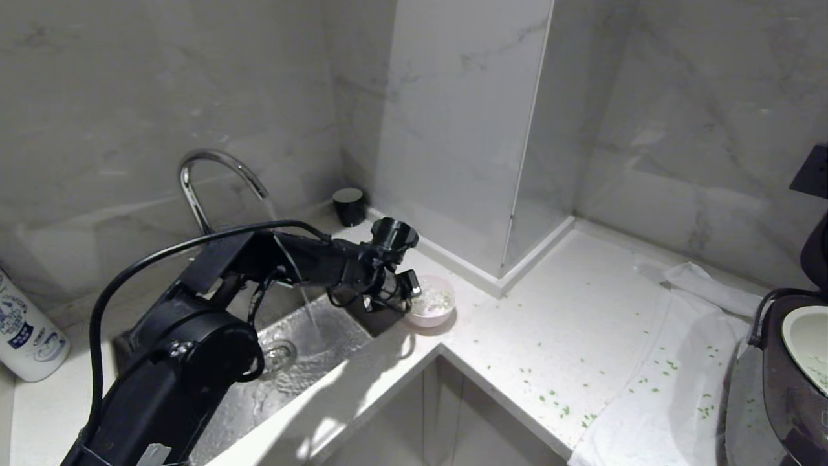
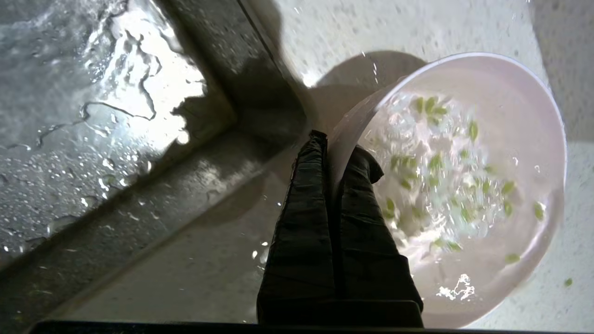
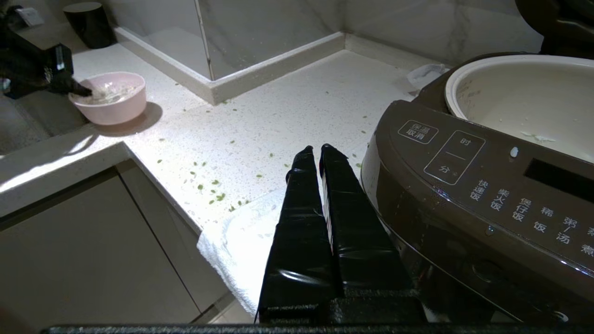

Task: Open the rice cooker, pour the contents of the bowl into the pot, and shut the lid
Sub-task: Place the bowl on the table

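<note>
The rice cooker (image 3: 478,195) stands at the right end of the counter (image 1: 569,323), its front panel printed with white Chinese labels: 保温/取消 on one button, 时 over 分 on another, then a row reading 快速饭, 柴火饭, 煲仔饭, 稀饭 and 粥/汤, beside a small dark display. Its lid (image 1: 816,249) is raised, and the off-white pot (image 3: 524,99) sits bare inside with only a few pale flecks on its wall. The pink bowl (image 1: 432,309) is held just above the counter just beside the sink (image 1: 291,375), holding the contents of the bowl (image 2: 441,176): green bits in whitish, watery grains. The left gripper (image 2: 341,148) is clamped on the bowl's near rim, one finger inside and one outside. The right gripper (image 3: 319,153) hangs with fingers pressed together, holding nothing, just beside the cooker's front above a white towel (image 3: 241,246). Green bits (image 1: 556,401) lie scattered over counter and towel. Water runs from the tap (image 1: 213,175) into the sink; a white bottle (image 1: 26,336) with blue print, unreadable, stands at far left.
</note>
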Motion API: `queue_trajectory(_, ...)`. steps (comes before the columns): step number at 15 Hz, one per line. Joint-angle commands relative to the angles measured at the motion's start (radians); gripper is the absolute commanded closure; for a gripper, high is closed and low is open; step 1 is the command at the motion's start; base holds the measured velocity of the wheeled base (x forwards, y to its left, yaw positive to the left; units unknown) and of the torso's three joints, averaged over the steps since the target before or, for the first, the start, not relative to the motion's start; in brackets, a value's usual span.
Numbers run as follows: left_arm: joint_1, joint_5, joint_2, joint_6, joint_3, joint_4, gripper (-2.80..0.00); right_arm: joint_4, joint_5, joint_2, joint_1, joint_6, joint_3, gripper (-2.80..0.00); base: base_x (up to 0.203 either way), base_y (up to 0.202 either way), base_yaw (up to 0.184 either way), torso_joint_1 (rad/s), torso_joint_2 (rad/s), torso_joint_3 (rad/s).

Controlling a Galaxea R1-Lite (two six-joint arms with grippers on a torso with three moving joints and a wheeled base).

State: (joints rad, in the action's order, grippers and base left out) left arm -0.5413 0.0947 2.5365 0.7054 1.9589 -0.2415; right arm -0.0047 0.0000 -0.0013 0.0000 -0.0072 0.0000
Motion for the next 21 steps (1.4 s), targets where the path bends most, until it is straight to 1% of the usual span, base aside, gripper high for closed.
queue_trajectory(1,-0.022,-0.001,0.022,0.005,0.001,0.009,0.0,0.0,0.0,0.0,0.0,0.0,0.001,0.0,0.0,0.0,0.0,0.0,0.0,0.0)
queue_trajectory(3,-0.031,-0.001,0.033,0.005,0.008,0.037,0.0,0.0,0.0,0.0,0.0,0.0,0.002,0.0,0.0,0.0,0.0,0.0,0.0,0.0)
queue_trajectory(11,-0.043,-0.007,0.054,0.005,0.014,0.054,0.0,-0.001,0.0,0.0,0.0,0.0,0.002,0.0,0.0,0.0,0.0,0.0,0.0,0.0)
queue_trajectory(12,-0.043,-0.007,0.054,0.005,0.015,0.054,-2.8,0.0,0.0,0.0,0.0,0.0,0.002,0.0,0.0,0.0,0.0,0.0,0.0,0.0)
queue_trajectory(17,-0.037,-0.006,0.052,0.009,0.015,0.054,-2.8,0.0,0.0,0.0,0.0,0.0,0.002,0.0,0.0,0.0,0.0,0.0,0.0,0.0)
queue_trajectory(21,-0.025,-0.005,0.008,0.011,0.014,0.054,-2.8,0.0,0.0,0.0,0.0,0.0,0.002,0.0,0.0,0.0,0.0,0.0,0.0,0.0)
